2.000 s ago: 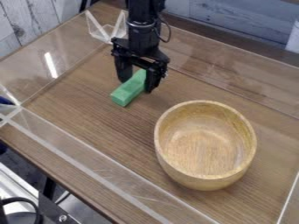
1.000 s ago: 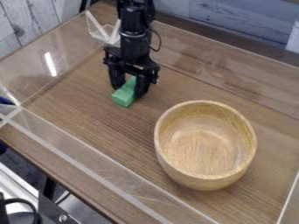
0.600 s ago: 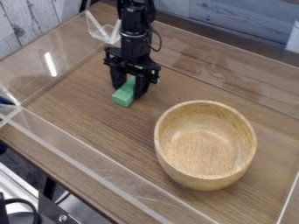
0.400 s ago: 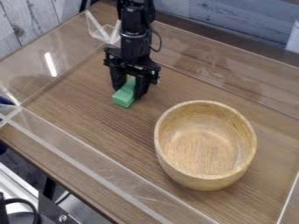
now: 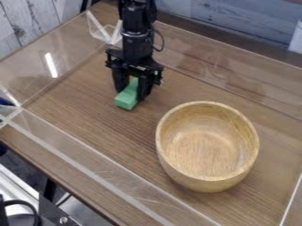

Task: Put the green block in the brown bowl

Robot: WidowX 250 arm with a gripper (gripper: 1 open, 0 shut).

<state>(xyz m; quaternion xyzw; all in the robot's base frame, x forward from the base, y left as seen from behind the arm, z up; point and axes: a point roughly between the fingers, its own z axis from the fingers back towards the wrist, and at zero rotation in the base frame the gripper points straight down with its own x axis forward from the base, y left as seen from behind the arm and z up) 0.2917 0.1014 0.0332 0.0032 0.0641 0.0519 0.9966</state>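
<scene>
The green block [image 5: 125, 100] lies on the wooden table, left of centre, with only its near end showing below my fingers. My gripper [image 5: 134, 88] stands straight down over the block's far end, its black fingers shut on the block's sides. The brown bowl [image 5: 207, 146] sits to the right and nearer the front, upright and empty, well apart from the block.
Clear acrylic walls [image 5: 71, 146] run along the table's front and left edges. The wooden tabletop [image 5: 83, 106] stretches between block and bowl. A pale plank wall is at the back left.
The fingers have closed in on the block's sides. The arm has hardly moved, and the block lies in the same spot.
</scene>
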